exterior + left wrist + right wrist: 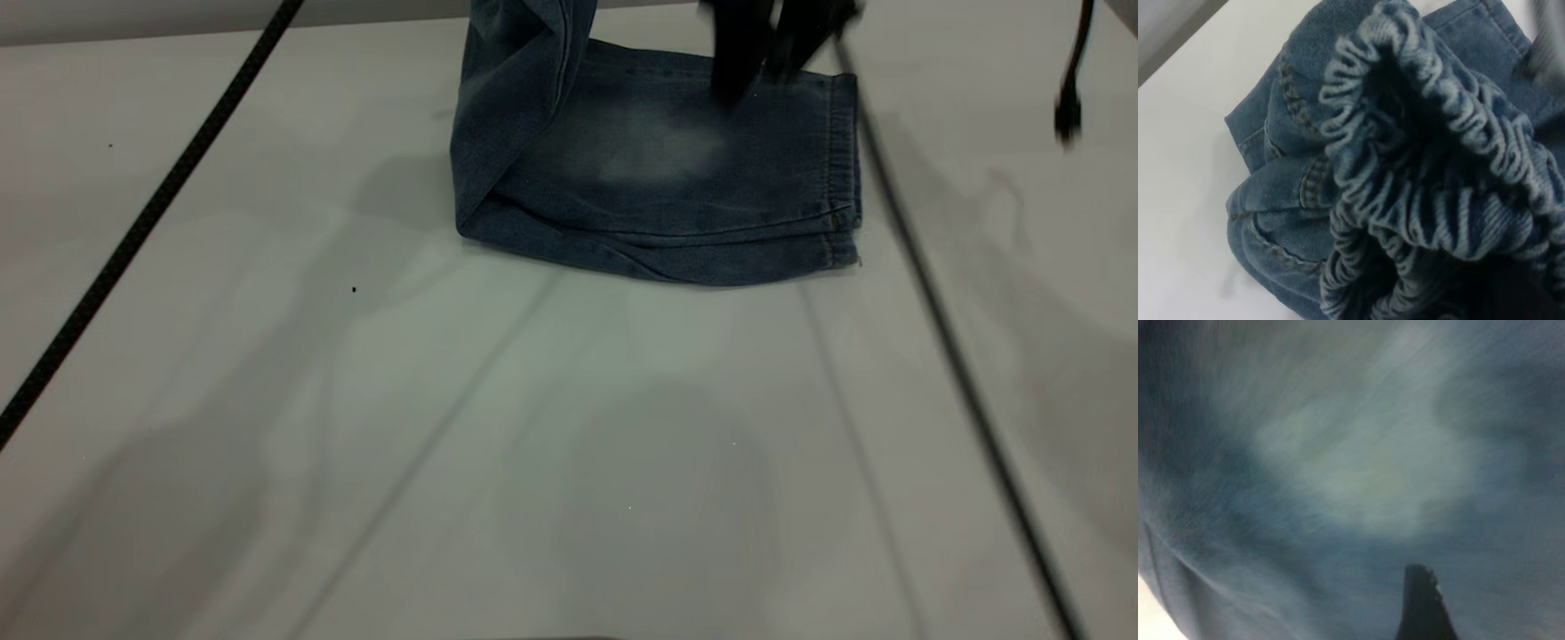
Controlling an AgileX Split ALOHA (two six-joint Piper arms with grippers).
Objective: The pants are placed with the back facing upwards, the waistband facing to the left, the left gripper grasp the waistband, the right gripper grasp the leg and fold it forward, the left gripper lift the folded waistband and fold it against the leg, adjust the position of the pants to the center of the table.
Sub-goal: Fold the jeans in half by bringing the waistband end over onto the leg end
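Note:
The blue denim pants lie folded at the far middle of the white table. Their left part rises steeply out of the top of the exterior view. In the left wrist view the gathered elastic waistband fills the picture, bunched against my left gripper, which is shut on it. My right gripper hovers blurred just above the plain leg, close to its hem end. That leg's pale faded patch fills the right wrist view.
A black braided cable runs diagonally across the table's left side. A thinner blurred cable crosses the right side. Another cable end dangles at the far right. The pants lie near the table's far edge.

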